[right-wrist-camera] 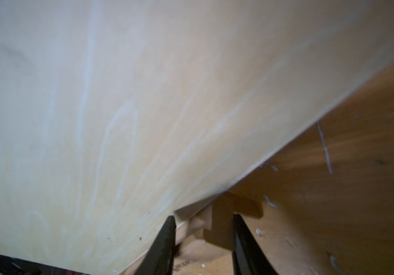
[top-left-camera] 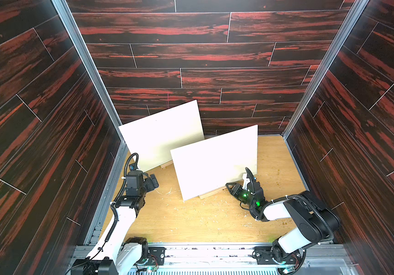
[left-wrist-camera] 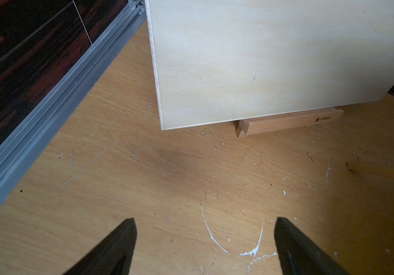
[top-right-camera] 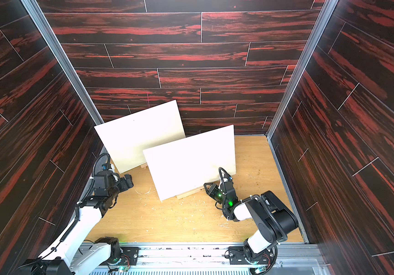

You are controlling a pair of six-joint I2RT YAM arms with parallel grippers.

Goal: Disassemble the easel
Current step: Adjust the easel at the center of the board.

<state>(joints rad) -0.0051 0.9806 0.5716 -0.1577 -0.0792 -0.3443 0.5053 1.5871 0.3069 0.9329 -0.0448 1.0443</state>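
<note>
Two easels stand on the table, each a pale board leaning on a low wooden ledge. The near board (top-left-camera: 215, 164) (top-right-camera: 191, 164) (right-wrist-camera: 120, 107) rests on its ledge (top-left-camera: 211, 192) (top-right-camera: 189, 193) (right-wrist-camera: 219, 219). My right gripper (top-left-camera: 229, 187) (top-right-camera: 206, 187) (right-wrist-camera: 203, 221) is at that ledge's right end, its fingers still partly open and closing around the wood. The far board (top-left-camera: 162, 133) (top-right-camera: 141, 135) (left-wrist-camera: 262, 59) stands at the back left on its own ledge (left-wrist-camera: 286, 122). My left gripper (top-left-camera: 154, 182) (top-right-camera: 128, 182) (left-wrist-camera: 204, 221) hovers open in front of it, holding nothing.
Dark red wood-grain walls close in the cell on three sides. An aluminium rail (left-wrist-camera: 48, 107) runs along the left edge of the table (top-left-camera: 203, 221). White scratches and small chips litter the table top between the arms.
</note>
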